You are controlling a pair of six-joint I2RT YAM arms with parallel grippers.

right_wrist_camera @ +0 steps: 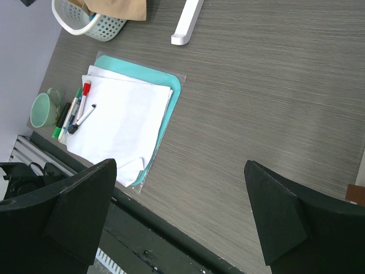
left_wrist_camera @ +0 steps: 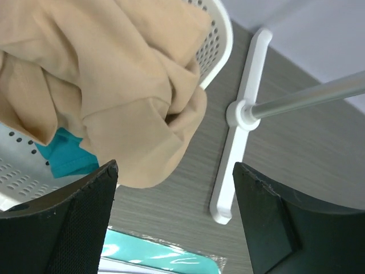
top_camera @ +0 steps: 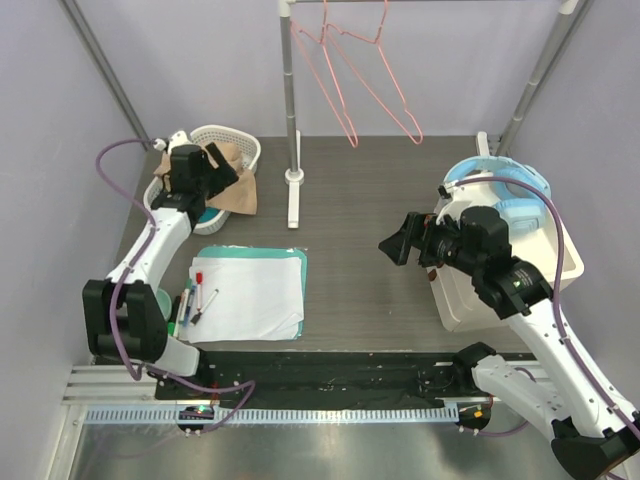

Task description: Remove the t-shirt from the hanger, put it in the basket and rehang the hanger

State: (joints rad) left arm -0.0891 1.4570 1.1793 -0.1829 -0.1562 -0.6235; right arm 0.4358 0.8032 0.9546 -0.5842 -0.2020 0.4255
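In the basket (top_camera: 250, 150), far left: t-shirt (top_camera: 236, 186) heaped, spilling over rim.
Hanger (top_camera: 351, 138): hangs bare, so removal looks done.
Left end effector (left_wrist_camera: 174, 171): open, empty, just above shirt.
Right end effector (top_camera: 398, 243): open, empty, over table (top_camera: 370, 290).

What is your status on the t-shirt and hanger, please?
Left gripper open above the basket; right gripper open over the table. T-shirt off the hanger, draped over the basket rim. Nothing in the way.
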